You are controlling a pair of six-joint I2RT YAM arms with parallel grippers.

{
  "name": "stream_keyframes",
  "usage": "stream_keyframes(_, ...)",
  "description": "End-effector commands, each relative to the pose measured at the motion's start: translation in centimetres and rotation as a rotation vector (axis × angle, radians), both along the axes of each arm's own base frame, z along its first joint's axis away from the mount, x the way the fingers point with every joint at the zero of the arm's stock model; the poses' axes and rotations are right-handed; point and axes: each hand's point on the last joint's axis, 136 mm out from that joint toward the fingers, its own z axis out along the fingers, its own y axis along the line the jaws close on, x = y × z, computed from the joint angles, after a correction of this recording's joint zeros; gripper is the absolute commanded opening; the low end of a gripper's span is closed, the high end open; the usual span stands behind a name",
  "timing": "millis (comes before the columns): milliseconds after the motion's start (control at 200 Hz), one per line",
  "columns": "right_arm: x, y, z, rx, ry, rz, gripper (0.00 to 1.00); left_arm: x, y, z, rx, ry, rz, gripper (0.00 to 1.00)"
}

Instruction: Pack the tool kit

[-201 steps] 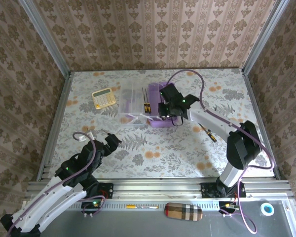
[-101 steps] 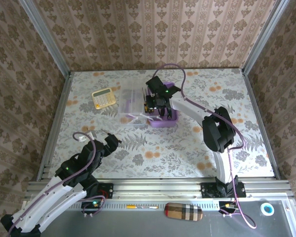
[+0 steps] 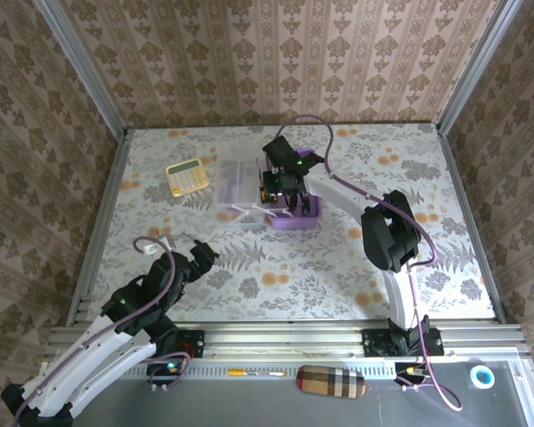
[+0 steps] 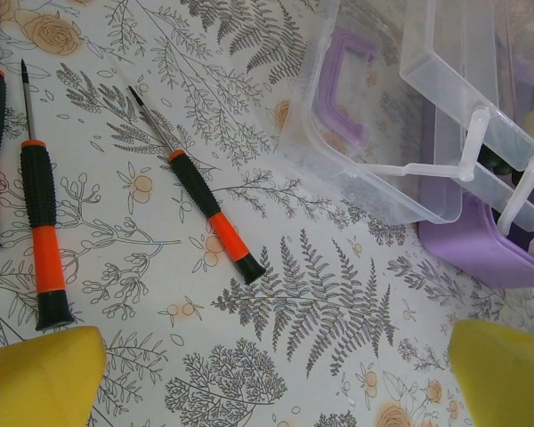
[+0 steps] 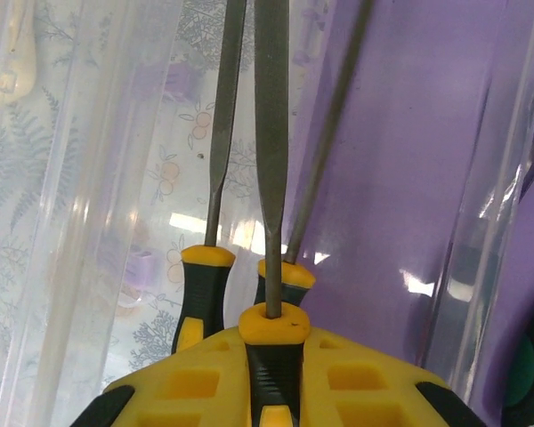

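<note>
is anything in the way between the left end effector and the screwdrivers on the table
Nothing visible. The left end effector is open above the table, and the three screwdrivers lie flat and uncovered ahead of it; the clear box lid sits off to one side.

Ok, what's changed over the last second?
The right gripper swung left across the purple box, toward the clear lid; it is shut on a yellow-and-black tool. No grasp or release shows. The left gripper, open, the calculator and the box stayed put.
</note>
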Motion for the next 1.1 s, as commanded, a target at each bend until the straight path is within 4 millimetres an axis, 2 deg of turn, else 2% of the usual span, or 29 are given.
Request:
stream_keyframes(0, 0.2, -0.1, -0.3, -0.008, 0.021, 0.008, 0.19, 0.2, 0.0, 1.4, -0.021, -0.022, 0.007, 1.0)
stream_keyframes(385, 0.2, -0.2, 0.3, -0.004, 0.013, 0.001, 0.2, 0.2, 0.0, 1.1, -0.021, -0.014, 0.009, 1.0)
stream_keyframes(595, 0.3, -0.9, 2.2, 0.008, -0.042, -0.036, 0.19, 0.2, -0.1, 1.0, -0.022, -0.015, 0.007, 1.0)
stream_keyframes(760, 0.3, -1.4, 2.1, -0.01, -0.038, -0.053, 0.19, 0.3, -0.2, 1.0, -0.027, -0.015, 0.007, 1.0)
stream_keyframes(935, 0.1, -1.5, 1.5, -0.012, -0.024, -0.07, 0.29, 0.2, -0.2, 1.1, -0.029, -0.014, 0.005, 1.0)
stream_keyframes(1090, 0.2, -1.3, 2.7, 0.01, -0.043, -0.064, 0.34, 0.2, -0.1, 1.2, -0.028, -0.013, 0.004, 1.0)
